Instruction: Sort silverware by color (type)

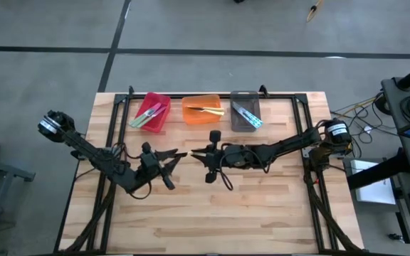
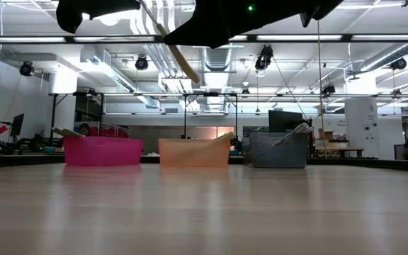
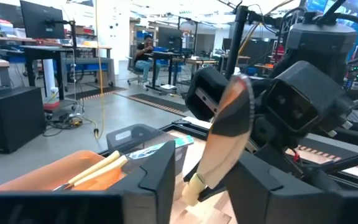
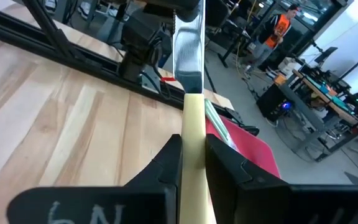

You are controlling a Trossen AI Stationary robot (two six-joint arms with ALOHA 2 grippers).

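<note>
The right pincer [image 4: 191, 158] grips a knife by its pale yellow handle, high over the middle of the bench [image 1: 262, 206]. The left pincer [image 3: 197, 180] stands open around the knife's blade.

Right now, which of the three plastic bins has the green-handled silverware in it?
The red plastic bin, the leftmost of the three at the table's far edge. The orange bin holds a pale yellow handle, the grey bin a light blue one.
</note>
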